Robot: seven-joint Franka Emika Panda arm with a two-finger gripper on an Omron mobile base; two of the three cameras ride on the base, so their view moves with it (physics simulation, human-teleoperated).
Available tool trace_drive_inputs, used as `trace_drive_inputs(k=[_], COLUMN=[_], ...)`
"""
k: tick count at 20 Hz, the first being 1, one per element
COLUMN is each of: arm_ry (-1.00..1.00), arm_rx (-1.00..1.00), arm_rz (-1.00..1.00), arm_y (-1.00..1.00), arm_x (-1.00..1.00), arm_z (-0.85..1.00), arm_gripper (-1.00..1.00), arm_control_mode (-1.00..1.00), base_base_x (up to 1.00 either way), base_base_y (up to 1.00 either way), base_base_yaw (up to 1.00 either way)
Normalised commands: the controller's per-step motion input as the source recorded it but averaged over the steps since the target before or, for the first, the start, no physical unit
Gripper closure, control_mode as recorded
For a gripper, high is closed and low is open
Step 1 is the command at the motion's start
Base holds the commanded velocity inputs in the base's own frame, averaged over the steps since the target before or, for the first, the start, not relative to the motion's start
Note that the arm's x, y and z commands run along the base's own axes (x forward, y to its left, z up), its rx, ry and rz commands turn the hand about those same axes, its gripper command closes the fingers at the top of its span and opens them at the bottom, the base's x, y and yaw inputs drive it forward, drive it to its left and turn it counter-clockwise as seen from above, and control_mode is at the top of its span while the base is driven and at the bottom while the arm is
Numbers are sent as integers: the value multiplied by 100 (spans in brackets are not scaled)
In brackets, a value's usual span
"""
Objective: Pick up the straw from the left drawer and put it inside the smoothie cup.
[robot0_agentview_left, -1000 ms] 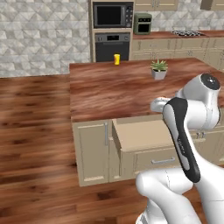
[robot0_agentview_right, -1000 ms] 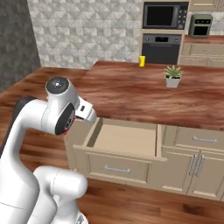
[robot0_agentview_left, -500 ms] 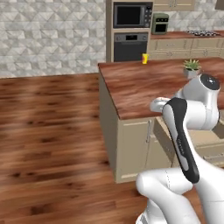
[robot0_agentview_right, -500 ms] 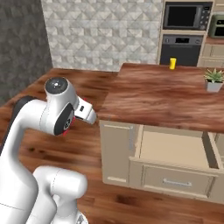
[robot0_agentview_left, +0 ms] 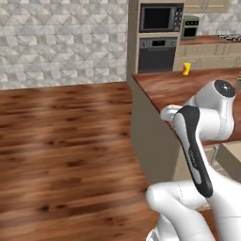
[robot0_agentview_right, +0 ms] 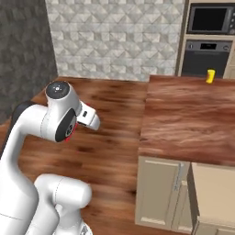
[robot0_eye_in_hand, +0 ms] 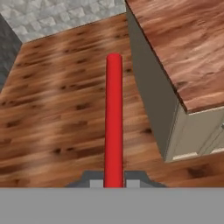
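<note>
The red straw [robot0_eye_in_hand: 113, 118] stands straight up from my gripper [robot0_eye_in_hand: 113, 181], which is shut on its lower end in the hand view, over the wooden floor beside the island's left end. The yellow smoothie cup [robot0_agentview_left: 187, 69] stands at the far edge of the island counter, well away from my hand, and it also shows in the right base view [robot0_agentview_right: 210, 76]. The left drawer [robot0_agentview_right: 215, 193] is pulled open at the lower right, and its tan inside looks bare. In the left base view a corner of the drawer [robot0_agentview_left: 231, 159] peeks out behind my arm.
The brown wooden island counter [robot0_agentview_right: 188, 119] lies to my right, its beige end panel [robot0_eye_in_hand: 151, 100] close to the straw. Wooden floor [robot0_agentview_left: 66, 141] spreads out to the left. A built-in oven and microwave [robot0_agentview_left: 159, 33] stand against the far wall.
The whole picture has shifted: the base has moved left, so the island and open drawer have slid to the right edge of both base views. The arm's pose looks the same.
</note>
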Motion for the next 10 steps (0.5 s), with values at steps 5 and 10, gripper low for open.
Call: trace_drive_inputs(k=[5,10], arm_ry=[0,0], arm_rx=[0,0], arm_rz=[0,0], arm_y=[0,0], arm_x=[0,0], arm_z=[0,0], arm_gripper=[100,100], arm_control_mode=[100,100], base_base_x=[100,93], base_base_y=[48,33], base_base_yaw=[-14,-21])
